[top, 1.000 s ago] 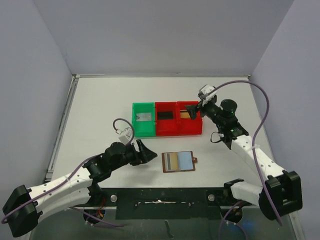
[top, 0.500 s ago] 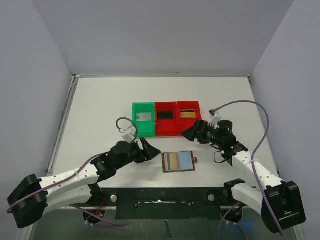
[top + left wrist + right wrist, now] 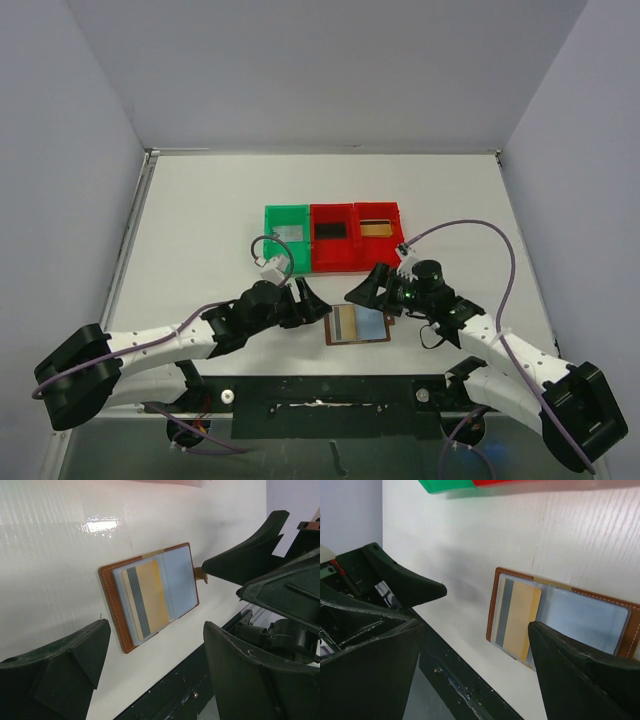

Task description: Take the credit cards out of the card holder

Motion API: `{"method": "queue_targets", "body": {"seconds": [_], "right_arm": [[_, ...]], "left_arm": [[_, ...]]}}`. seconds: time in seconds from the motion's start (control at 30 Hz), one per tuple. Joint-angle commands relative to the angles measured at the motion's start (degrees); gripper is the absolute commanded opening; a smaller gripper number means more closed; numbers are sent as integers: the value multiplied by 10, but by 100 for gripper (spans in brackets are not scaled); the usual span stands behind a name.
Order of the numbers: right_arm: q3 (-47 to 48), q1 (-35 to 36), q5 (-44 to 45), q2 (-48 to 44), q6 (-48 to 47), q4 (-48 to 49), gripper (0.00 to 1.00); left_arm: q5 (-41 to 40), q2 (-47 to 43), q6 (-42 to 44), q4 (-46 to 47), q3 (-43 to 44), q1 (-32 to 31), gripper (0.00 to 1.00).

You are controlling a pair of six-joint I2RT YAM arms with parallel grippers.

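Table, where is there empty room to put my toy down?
Bare table lies behind the green bin and red bins, up to the back wall, and left of the green bin. It is crowded around the card holder, with left fingers and right fingers close by it.

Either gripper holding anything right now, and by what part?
Nothing held: left gripper and right gripper both open, empty, near the flat brown leather card holder.

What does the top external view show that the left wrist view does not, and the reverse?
Top external only: the green plastic bin and the arms' white links. Left wrist only: pale stitching along the brown leather card holder's rim. Both: that open card holder with a gold plastic card inside, and the open left hand and right hand near it.
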Motion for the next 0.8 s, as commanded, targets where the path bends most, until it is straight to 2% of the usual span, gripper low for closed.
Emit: {"method": "queue_targets", "body": {"seconds": [0.0,0.1,0.23,0.33,0.57,0.77], "right_arm": [[13,30,41,25,23,-11,85],[5,34,41,45,30,-13,76],[-2,36,16,67,27,-6,72],[-4,36,1,84,23,0,63],[-1,38,-36,135,20,31,60],[1,40,-42,161,13,37,50]], "left_arm": [[-9,8,10,35,30,-4,73],[-15,8,5,32,28,-4,73],[-19,8,-1,29,26,-4,71],[-25,11,-3,29,24,-4,71],[-21,33,-4,34,34,-4,71],[-9,56,-3,44,43,-4,69]]}}
